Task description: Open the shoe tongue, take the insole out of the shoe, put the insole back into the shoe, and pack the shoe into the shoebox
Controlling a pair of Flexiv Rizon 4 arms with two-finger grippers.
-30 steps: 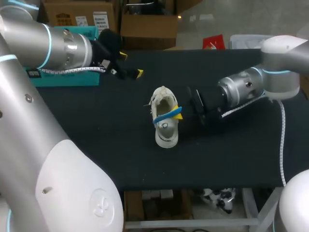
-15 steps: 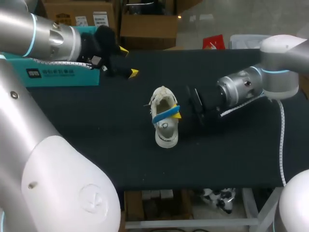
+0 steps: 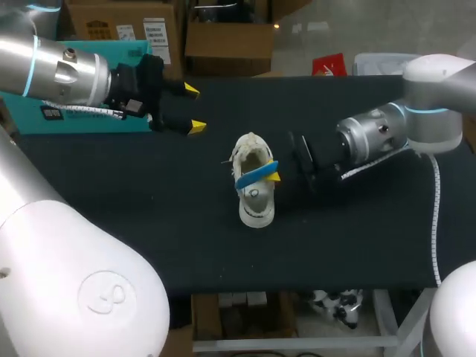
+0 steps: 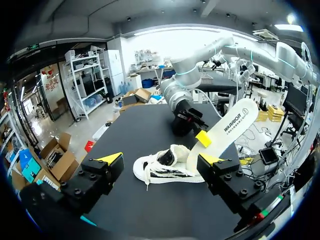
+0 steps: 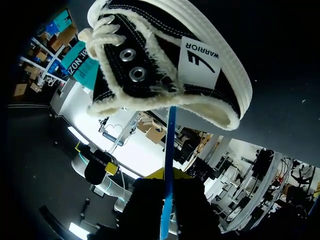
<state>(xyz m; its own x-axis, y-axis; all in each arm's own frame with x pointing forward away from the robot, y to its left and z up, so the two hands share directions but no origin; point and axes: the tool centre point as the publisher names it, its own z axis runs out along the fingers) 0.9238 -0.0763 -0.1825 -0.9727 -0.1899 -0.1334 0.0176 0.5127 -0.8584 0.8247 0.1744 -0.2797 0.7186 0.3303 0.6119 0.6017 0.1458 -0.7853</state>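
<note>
A white and black shoe (image 3: 254, 192) stands on the black table (image 3: 149, 223), its opening facing up. The insole (image 3: 256, 175), white on its face (image 4: 227, 131) with a blue edge (image 5: 169, 150), sticks out of the shoe's opening at a slant. My right gripper (image 3: 276, 177) is shut on the insole, beside the shoe (image 5: 165, 60). My left gripper (image 3: 193, 109) hangs open to the left of the shoe (image 4: 167, 165), nothing between its fingers, pointing toward it. In the left wrist view my left gripper (image 4: 160, 160) frames the shoe, with my right gripper (image 4: 192, 122) behind it.
A teal shoebox (image 3: 82, 119) stands at the table's back left, partly hidden behind my left arm; the right wrist view shows its teal side (image 5: 82, 62) beyond the shoe. The table's front half is bare dark surface.
My left gripper has drawn back to the left and turned, so its open fingers now point at the shoe. The right arm, the insole and the shoe have stayed put.
</note>
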